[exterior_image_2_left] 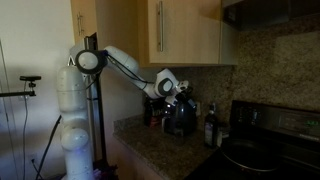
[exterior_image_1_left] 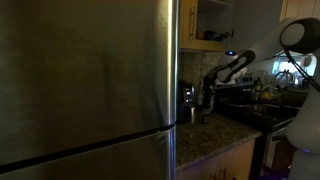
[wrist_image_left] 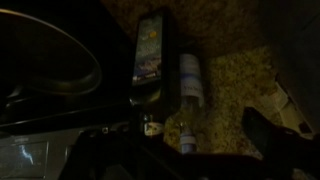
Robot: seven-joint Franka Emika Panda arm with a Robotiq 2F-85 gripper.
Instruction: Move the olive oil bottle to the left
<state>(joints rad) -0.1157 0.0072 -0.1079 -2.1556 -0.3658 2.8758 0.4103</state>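
Note:
The wrist view is dark and looks down on a speckled granite counter (wrist_image_left: 235,75). A tall dark bottle with a yellow and blue label (wrist_image_left: 150,50), probably the olive oil bottle, stands beside a slimmer bottle with a white label (wrist_image_left: 190,78). My gripper (wrist_image_left: 190,150) is open above them. Its dark fingers show at the lower left and lower right, and the slim bottle's cap lies between them. Nothing is held. In both exterior views the gripper (exterior_image_2_left: 180,95) (exterior_image_1_left: 212,82) hovers near the bottles at the back of the counter (exterior_image_2_left: 210,128).
A black stove with a round frying pan (wrist_image_left: 50,60) lies beside the bottles. A dark appliance (exterior_image_2_left: 180,120) stands under the gripper. Wooden cabinets (exterior_image_2_left: 190,30) hang above. A large steel fridge (exterior_image_1_left: 80,80) fills one side.

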